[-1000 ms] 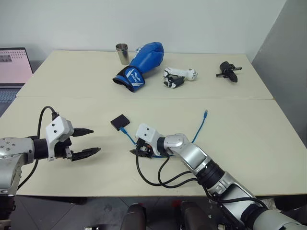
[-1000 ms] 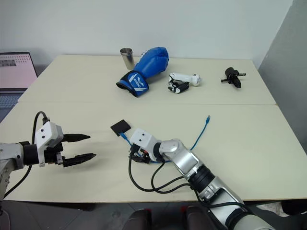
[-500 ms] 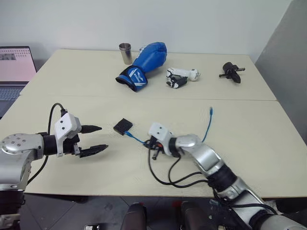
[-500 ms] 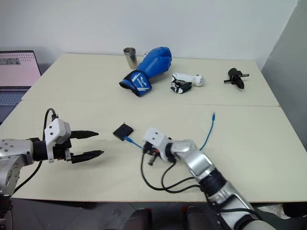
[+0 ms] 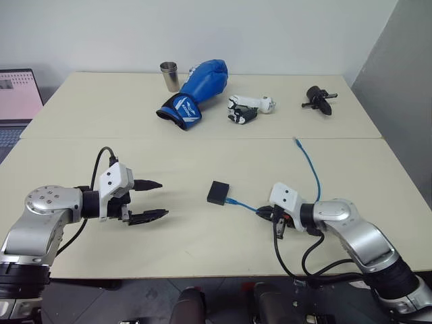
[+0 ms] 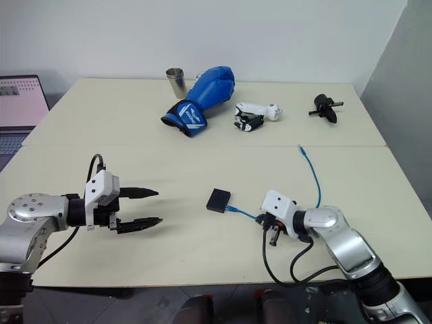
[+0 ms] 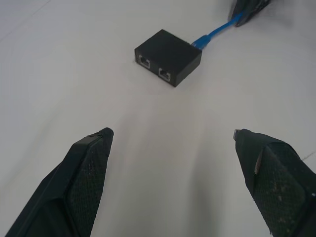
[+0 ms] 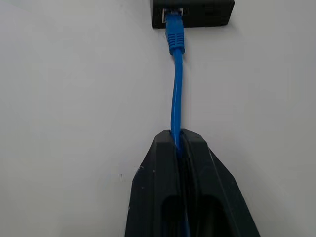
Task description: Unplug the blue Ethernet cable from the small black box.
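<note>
The small black box lies flat near the middle of the near table. The blue Ethernet cable has its plug seated in the box's port. From there it runs to my right gripper, which is shut on the cord a short way from the plug. Beyond the gripper the cable curves away to a loose plug further back. To the left of the box, my left gripper hovers open and points at the box's two empty ports. Its fingers hold nothing.
At the back of the far table are a blue boxing glove, a metal cup, a white and black handheld device and a black knobbed tool. A laptop sits at the left edge. Black cables loop under my right arm.
My right gripper shut on the blue cable and moved right, dragging the box with it. The left gripper moved right towards the box. The camera shifted slightly.
</note>
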Controlling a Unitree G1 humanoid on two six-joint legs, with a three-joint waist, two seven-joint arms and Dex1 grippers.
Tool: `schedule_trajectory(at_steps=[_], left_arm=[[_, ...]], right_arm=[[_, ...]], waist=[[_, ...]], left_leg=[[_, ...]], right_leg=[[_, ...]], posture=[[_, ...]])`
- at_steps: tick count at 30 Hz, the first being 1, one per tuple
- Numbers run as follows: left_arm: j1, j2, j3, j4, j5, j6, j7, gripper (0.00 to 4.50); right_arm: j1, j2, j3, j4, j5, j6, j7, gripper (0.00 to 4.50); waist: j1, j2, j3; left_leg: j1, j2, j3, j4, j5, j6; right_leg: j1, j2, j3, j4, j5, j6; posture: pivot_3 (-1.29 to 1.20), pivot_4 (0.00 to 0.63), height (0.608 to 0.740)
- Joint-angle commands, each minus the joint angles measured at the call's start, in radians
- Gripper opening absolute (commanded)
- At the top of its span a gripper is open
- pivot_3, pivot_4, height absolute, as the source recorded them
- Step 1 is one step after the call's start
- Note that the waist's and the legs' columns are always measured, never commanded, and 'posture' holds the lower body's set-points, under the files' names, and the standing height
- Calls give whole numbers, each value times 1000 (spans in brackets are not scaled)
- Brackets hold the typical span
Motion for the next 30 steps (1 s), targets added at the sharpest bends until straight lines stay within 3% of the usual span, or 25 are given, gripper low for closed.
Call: schedule_trajectory(at_steps=[1,4,14,22,23,24,30], left_arm=[[3,6,8,-56,-35,27,-16,4180],[22,11,9,-78,-37,30,-24,4180],[23,30,20,-116,-48,35,-47,4180],[19,27,20,-105,-42,26,-48,4180],[20,27,21,-102,-42,27,-47,4180],[20,27,23,-99,-43,32,-44,4180],[12,13,31,-59,-47,60,-7,4180]], right_arm=[[-29,23,3,-8,3,-53,-4,1234],[-57,53,2,20,7,-85,-4,1872],[-144,234,72,203,-68,-68,-130,1872],[-142,254,93,234,-100,-78,-145,1872],[-143,257,92,235,-102,-77,-149,1504],[-144,259,92,236,-105,-76,-150,1465],[-153,260,102,235,-119,-85,-144,115]], waist=[[1,0,0],[1,0,0],[1,0,0],[4,0,0],[4,0,0],[4,0,0],[4,0,0]], left_leg=[[0,0,0,0,0,0],[0,0,0,0,0,0],[0,0,0,0,0,0],[0,0,0,0,0,0],[0,0,0,0,0,0],[0,0,0,0,0,0],[0,0,0,0,0,0]], right_leg=[[0,0,0,0,0,0],[0,0,0,0,0,0],[0,0,0,0,0,0],[0,0,0,0,0,0],[0,0,0,1,0,0],[0,0,0,1,0,0],[0,0,0,1,0,0]], posture=[[0,150,740],[0,150,740],[0,150,740],[0,150,740],[0,150,740],[0,150,740],[0,150,740]])
